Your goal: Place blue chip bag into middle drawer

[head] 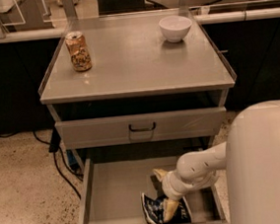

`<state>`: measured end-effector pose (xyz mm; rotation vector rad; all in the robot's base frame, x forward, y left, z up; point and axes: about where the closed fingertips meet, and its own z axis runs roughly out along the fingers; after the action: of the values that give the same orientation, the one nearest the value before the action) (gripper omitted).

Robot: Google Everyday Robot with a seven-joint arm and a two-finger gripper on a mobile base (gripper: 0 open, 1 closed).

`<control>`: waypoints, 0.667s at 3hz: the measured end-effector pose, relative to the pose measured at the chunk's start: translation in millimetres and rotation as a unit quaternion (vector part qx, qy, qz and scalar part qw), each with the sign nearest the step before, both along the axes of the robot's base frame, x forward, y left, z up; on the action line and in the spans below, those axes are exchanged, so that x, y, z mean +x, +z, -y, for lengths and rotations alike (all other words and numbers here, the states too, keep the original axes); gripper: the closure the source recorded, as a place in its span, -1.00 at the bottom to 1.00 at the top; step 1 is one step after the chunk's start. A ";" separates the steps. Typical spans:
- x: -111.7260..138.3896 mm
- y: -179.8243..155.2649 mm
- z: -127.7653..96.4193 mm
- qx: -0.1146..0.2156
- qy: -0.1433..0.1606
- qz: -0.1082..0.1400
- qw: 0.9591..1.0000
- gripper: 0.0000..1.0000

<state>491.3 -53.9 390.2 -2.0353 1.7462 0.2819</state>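
The blue chip bag (153,210) is a crumpled dark navy bag with white print. It lies on the bottom of the open middle drawer (113,196), near the front edge, right of centre. My gripper (163,193) reaches down into the drawer from the right on a white arm. One tan fingertip (160,173) points back and left above the bag. The other tan finger (169,209) rests on top of the bag. The fingers stand spread apart and grip nothing.
A closed grey drawer front with a black handle (142,128) sits above the open drawer. A tan drink can (78,51) and a white bowl (175,28) stand on the cabinet top. Black cables (61,166) trail on the floor at the left. My white body (266,166) fills the right.
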 end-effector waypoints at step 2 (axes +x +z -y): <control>29.2 103.2 9.5 -0.051 0.011 0.066 0.996 -1.00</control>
<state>520.5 -63.3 493.4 -2.0940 1.6905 0.0635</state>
